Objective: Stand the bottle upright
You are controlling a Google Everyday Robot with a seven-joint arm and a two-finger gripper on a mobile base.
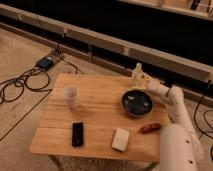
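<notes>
Claw by 1 bottle

My white, segmented arm extends from lower right, elbow bent, forearm angled up-left; my pale two-finger end effector sits at the table's far right edge.

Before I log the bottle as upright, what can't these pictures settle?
- Tool, camera view: at the table's far right edge beside the bottle; too blurred to tell whether it grips it.
- Bottle base: blurred against the tool, so contact with the table is unclear.
- Dark bowl: contents too small to identify.
</notes>
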